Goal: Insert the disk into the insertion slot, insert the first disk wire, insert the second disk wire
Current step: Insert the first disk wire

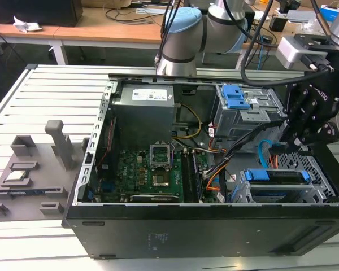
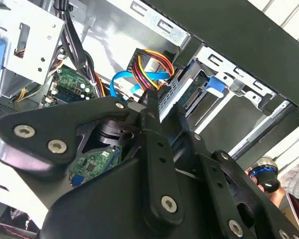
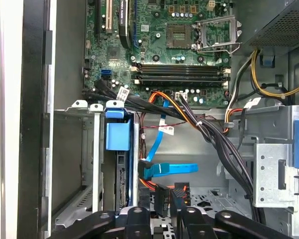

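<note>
We see the computer case [image 1: 186, 226] lying open on the slatted tabletop [image 1: 45, 90]. It holds a green motherboard [image 1: 158, 169], a grey power supply box [image 1: 144, 113] and two drive cages. The disk [image 1: 277, 176] sits inside the insertion slot [image 1: 319, 169], with its blue carrier showing at the cage's open side. The taller cage [image 1: 246, 116] stands behind it. The gripper [image 3: 162, 199] reaches into the case just beside the slot. Its fingers [image 3: 182, 196] stand parted and empty beside the black plug of the first disk wire [image 3: 148, 183]. The second disk wire [image 3: 169, 168] curls close by, and we cannot tell whether its end is seated in the disk.
</note>
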{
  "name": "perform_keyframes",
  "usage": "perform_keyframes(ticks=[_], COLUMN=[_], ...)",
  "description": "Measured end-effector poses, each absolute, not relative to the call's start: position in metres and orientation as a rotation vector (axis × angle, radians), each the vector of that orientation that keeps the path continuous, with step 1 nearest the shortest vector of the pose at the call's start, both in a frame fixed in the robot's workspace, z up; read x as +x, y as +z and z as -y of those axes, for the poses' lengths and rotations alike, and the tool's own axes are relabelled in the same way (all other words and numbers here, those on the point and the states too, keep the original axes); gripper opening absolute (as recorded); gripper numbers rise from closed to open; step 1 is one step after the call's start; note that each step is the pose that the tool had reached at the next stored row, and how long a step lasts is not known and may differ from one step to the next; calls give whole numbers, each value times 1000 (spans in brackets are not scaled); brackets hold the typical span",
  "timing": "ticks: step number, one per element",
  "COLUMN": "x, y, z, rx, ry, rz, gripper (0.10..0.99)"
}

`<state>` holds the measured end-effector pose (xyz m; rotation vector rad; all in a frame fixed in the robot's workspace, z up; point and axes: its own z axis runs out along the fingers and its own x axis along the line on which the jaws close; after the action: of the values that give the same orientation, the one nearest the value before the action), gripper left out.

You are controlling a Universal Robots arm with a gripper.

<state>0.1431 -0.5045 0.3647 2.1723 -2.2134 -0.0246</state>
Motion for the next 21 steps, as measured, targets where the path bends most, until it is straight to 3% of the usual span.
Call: perform_keyframes(ticks=[11,12,14,21], x=[144,144,144,144], y=[356,356,355,356], z=[500,500,500,500], rx=[2156,2156,2156,2156], ry=[4,4,4,4], rz=[2204,2204,2204,2204], gripper=[302,286,165,165])
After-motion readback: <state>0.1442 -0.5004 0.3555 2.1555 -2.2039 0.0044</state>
